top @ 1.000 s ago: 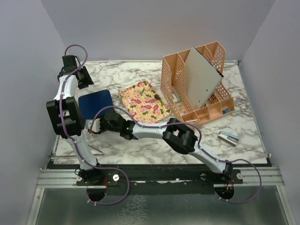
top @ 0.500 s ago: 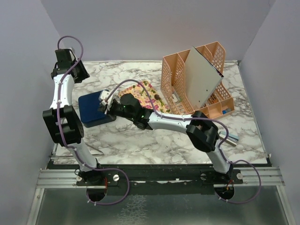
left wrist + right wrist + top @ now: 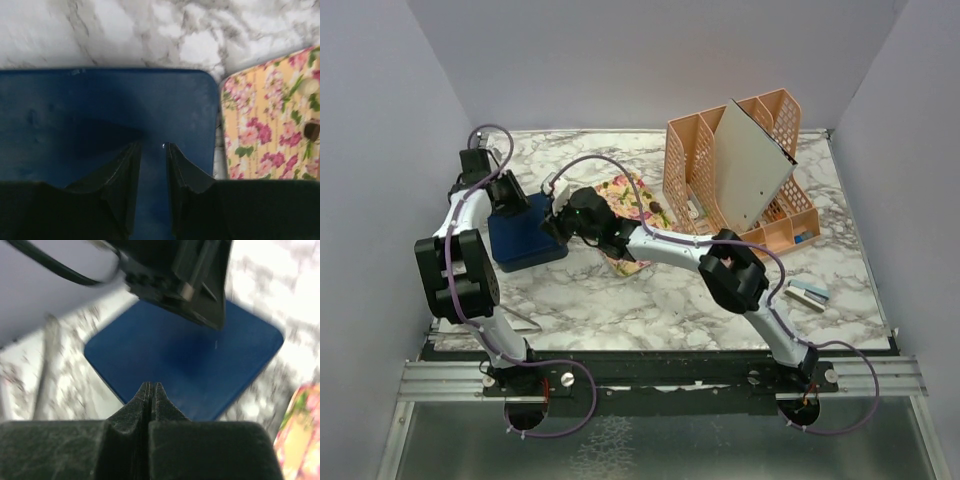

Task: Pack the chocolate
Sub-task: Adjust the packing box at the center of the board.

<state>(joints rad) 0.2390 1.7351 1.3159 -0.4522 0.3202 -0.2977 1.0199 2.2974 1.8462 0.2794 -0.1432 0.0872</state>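
Top view: a dark blue square box (image 3: 525,238) sits on the white marble-patterned table (image 3: 650,300), just left of a yellow floral-printed sheet (image 3: 632,200). A dark brown chocolate (image 3: 658,208) lies on that sheet, near the peach plastic desk organiser (image 3: 760,215), in which a grey board (image 3: 750,165) leans. The left claw (image 3: 505,195) is at the box's far left edge and the right claw (image 3: 557,192) at its right edge.

Left wrist view: the left claw (image 3: 150,165) hangs over the box's flat top (image 3: 100,110), slightly parted and holding nothing. On the sheet (image 3: 265,120) lie a brown chocolate (image 3: 311,131) and a cream one (image 3: 310,87).

Right wrist view: the right claw (image 3: 150,392) is pressed fully together, empty, above the box (image 3: 190,360), facing the left claw (image 3: 200,295).
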